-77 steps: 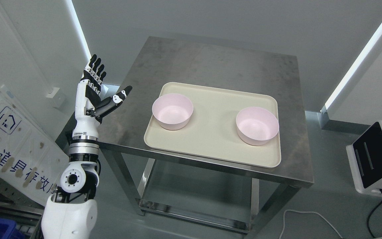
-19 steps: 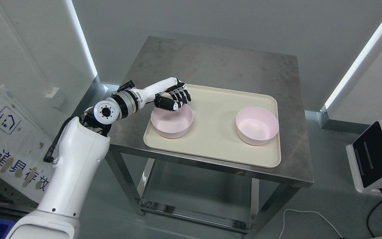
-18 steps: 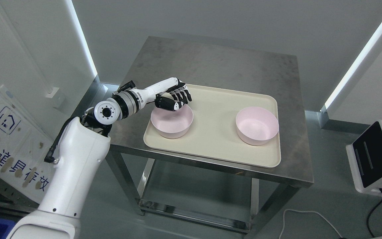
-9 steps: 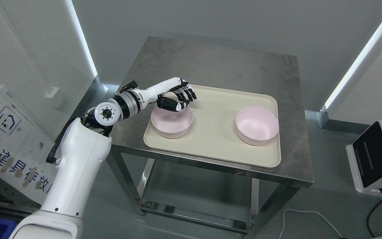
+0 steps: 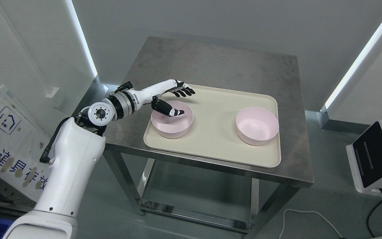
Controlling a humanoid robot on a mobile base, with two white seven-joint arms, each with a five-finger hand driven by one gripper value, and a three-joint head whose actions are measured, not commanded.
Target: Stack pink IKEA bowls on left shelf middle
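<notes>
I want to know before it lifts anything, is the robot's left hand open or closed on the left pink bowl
Open. The left hand has its fingers stretched flat beyond the left pink plastic bowl's far rim, thumb spread over its inside, gripping nothing.

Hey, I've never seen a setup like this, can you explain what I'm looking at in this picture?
The view is from a camera on a humanoid robot's head, looking down. The white arm from the lower left ends in its left hand. On a steel table lies a cream tray with two pink bowls. The hand is spread open at the left bowl, thumb over its inside, fingers behind its far rim. Nothing is held yet. The right bowl stands apart, and the right arm is out of view.
</notes>
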